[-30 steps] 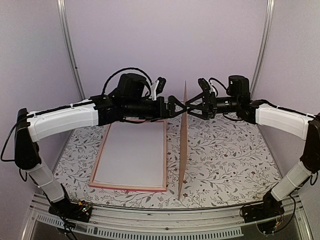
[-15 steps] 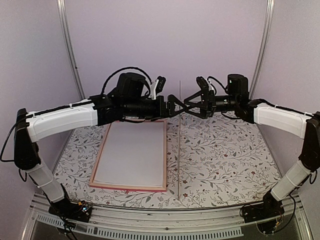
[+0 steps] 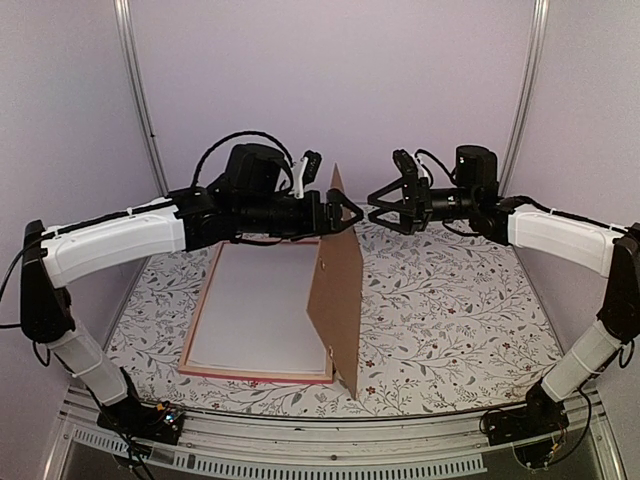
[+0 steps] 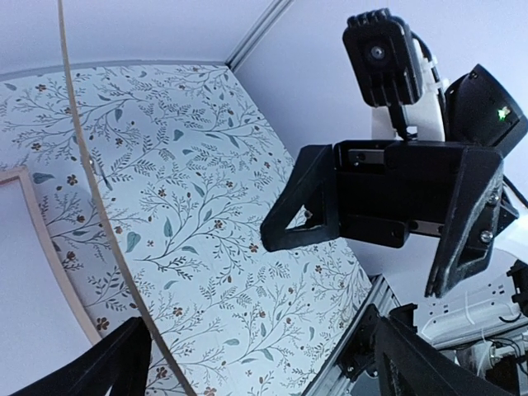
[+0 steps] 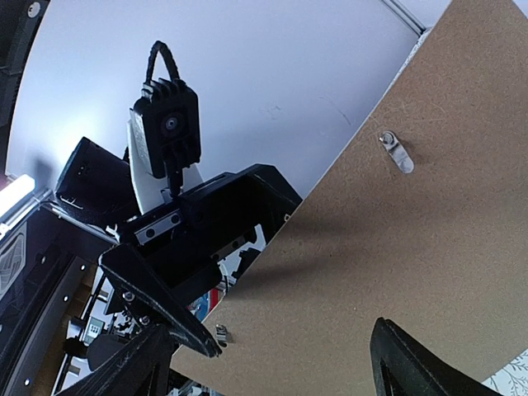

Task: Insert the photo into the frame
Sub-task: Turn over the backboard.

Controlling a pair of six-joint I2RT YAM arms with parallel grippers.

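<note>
tipped leftward from standing on edge, the backing board [image 3: 337,290] leans over the frame [image 3: 256,377] lying flat at left, likely to close it, left gripper [image 3: 350,213] and right gripper [image 3: 378,207] both spread and empty; the photo isn't discernible, only a white sheet [image 3: 265,305] inside.

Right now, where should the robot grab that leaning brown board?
Probably its thin upper edge, coming from the left: the backing board stands upright on one edge, leaning toward the pink frame, and the open left gripper is beside that upper edge. Pinching across both flat faces suits so thin a sheet.
</note>
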